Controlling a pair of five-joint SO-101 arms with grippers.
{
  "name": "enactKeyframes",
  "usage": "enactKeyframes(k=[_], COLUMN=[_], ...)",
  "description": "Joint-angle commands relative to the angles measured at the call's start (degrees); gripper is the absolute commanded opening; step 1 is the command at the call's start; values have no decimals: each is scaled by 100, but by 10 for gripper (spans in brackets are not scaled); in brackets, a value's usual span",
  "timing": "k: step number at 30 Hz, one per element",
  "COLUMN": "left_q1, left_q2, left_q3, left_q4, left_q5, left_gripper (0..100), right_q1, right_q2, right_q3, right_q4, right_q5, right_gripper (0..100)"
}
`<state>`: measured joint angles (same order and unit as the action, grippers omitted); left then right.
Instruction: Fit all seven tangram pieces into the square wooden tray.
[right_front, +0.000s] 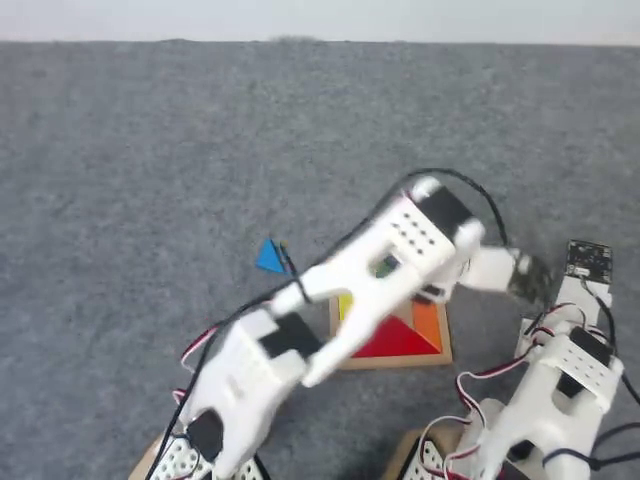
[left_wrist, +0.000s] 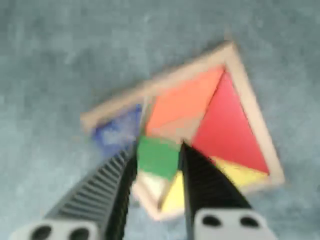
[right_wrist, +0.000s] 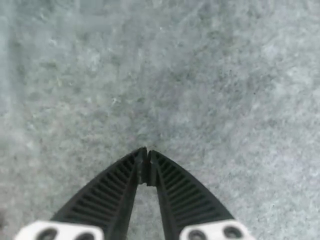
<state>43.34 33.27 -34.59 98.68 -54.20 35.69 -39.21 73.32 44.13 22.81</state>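
My left hand (left_wrist: 159, 149) is closed on the green square piece (left_wrist: 157, 161), which sits between its fingers over the square wooden tray (left_wrist: 252, 107). The red piece (left_wrist: 227, 127), orange piece (left_wrist: 185, 102) and yellow piece (left_wrist: 240, 172) lie in the tray just beyond it. A blue piece (right_front: 270, 256) lies on the counter (right_front: 150, 150) nearby. My right hand (right_wrist: 148, 170) is pinched together, holding nothing, above bare grey counter.

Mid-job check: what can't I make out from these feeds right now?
High view: the left arm covers most of the tray, so seated pieces cannot be counted.
Left wrist view: blur hides whether the green piece in the jaws touches the tray.
Left wrist view: blurred blue piece, inside or outside the rim unclear.
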Motion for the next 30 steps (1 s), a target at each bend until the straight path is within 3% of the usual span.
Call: enactKeyframes(k=[1,5,8,15,22,30], left_q1=[-642,-1407,-1758,-1749,-1354,-905], left_q2=[-870,-1055,-958,-290,-158,-158], left_q3=[75,145,585,1692,2176,2862], left_q4=[167,18,-782,-2330,-3024,-3393], left_q5=[1029,1380,2215,3613,3930,3921], left_gripper=[130,130,130,130,130,130], right_q1=[13,13,13,-233,-514,-910], right_q2=[-13,-13,-13,-31,-31,-31], right_q3=[-53,-53,-53,-53,-466,-1169], right_q4=[-101,-101,-101,-382,-374,391], right_q5=[53,53,53,-211,-527,-782], right_gripper=[8,8,8,8,9,9])
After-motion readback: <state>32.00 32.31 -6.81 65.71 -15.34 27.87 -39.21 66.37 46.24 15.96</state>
